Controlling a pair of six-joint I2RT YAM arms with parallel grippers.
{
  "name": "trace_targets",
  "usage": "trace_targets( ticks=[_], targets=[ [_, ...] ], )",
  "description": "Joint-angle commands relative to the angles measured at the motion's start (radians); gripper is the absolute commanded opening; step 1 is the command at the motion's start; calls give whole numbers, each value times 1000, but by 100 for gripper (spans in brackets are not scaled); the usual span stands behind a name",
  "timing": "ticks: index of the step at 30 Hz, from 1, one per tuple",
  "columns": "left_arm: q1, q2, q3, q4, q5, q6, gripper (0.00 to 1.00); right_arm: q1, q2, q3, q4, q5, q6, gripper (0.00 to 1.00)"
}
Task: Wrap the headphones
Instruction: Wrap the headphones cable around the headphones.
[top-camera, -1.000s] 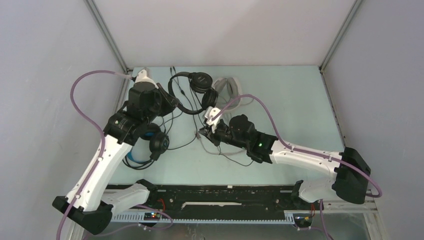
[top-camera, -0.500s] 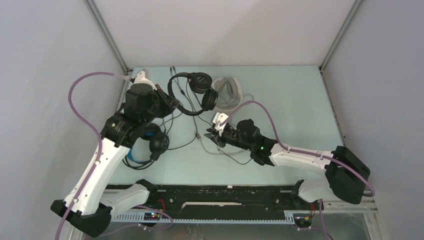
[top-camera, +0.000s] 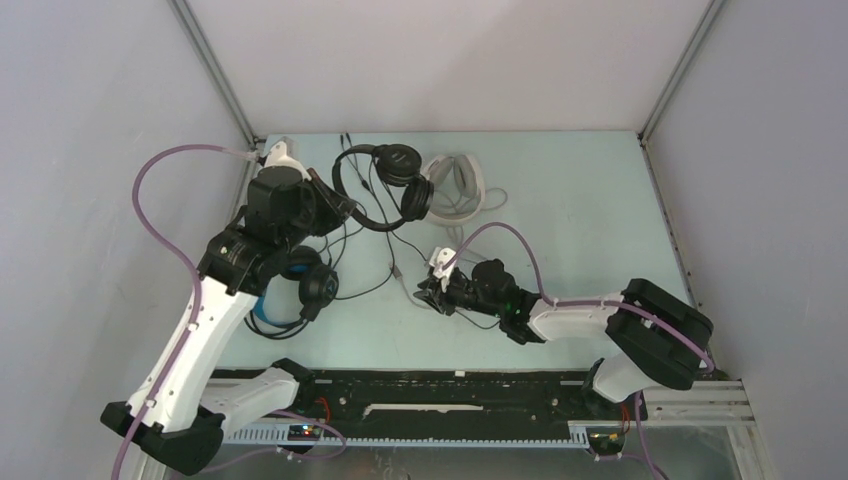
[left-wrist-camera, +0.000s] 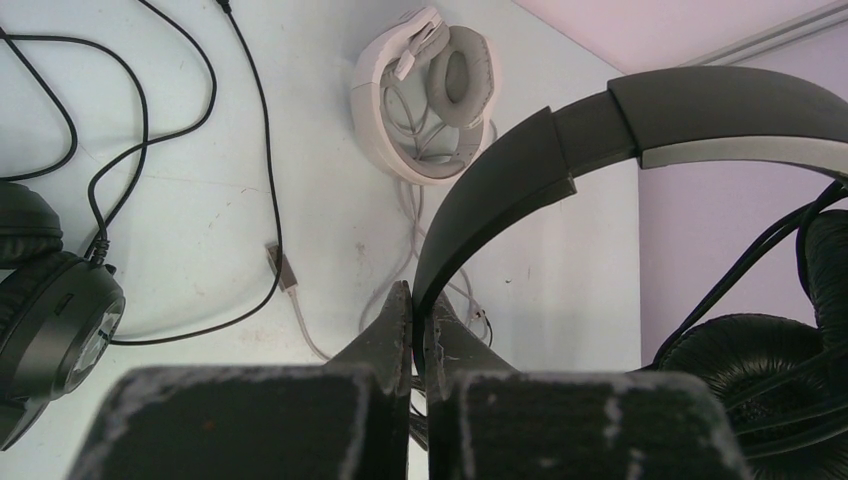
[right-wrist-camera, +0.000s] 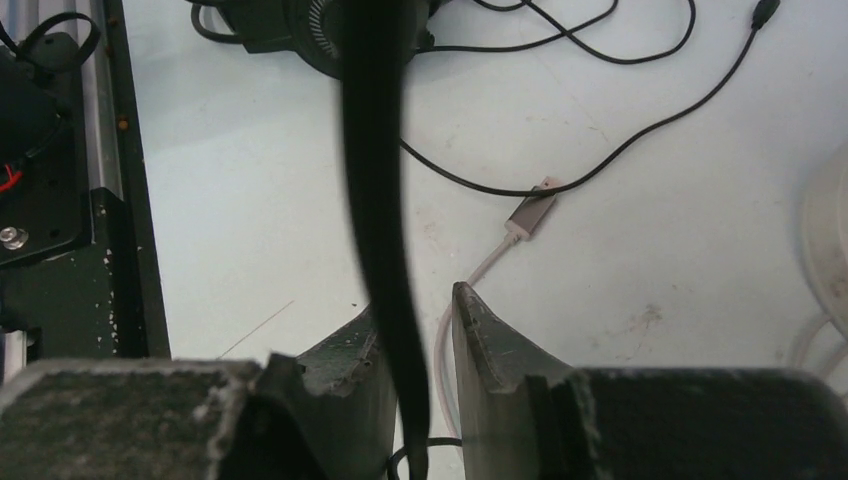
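Across the middle of the top view, the pale blue-green counter (top-camera: 580, 220) carries two wired sets below the all-black over-ear headphones (top-camera: 400, 160) held in the air at upper centre: the white-grey padded headphones (top-camera: 455, 185) just right of them, and the black headphones with a blue headband (top-camera: 320, 285) at left. The left gripper (left-wrist-camera: 415, 300) has its jaws clenched on the all-black headband. The right gripper (right-wrist-camera: 425, 300) shows parted jaws, with a thin black cable (right-wrist-camera: 375, 150) running through the gap, near a small grey plug (right-wrist-camera: 530, 210).

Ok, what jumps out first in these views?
A black cable running straight between the parted jaws of the right gripper, low at table centre. Then the left gripper, shut at the headband of the all-black headphones near the far-left corner, with loose cables sprawled between both arms.
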Motion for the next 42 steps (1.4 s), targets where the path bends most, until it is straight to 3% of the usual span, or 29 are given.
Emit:
trace_targets(
  ticks=[1, 5, 10, 17, 29, 32, 35, 42],
  targets=[
    [6, -34, 80, 45, 33, 6, 0, -5, 40, -29, 169, -16, 25, 27],
    [10, -34, 85, 35, 45, 14, 0, -33, 80, -66, 257, -20, 70, 23],
    [27, -33, 109, 24, 108, 27, 0, -92, 87, -132, 369, -43, 106, 0],
    [43, -34, 146, 3, 131, 87, 0, -180, 46, -146, 392, -142, 152, 0],
    [105, -23, 189, -39, 159, 209, 0, -311, -51, -146, 312, -162, 196, 0],
    [107, -19, 181, -7, 238, 268, 0, -325, -58, -136, 295, -173, 201, 0],
    [107, -20, 162, 17, 320, 350, 0, -343, -81, -107, 231, -190, 221, 0],
    [106, -56, 59, 90, 334, 540, 0, -388, -184, 24, -59, -318, 261, 0]
  ],
)
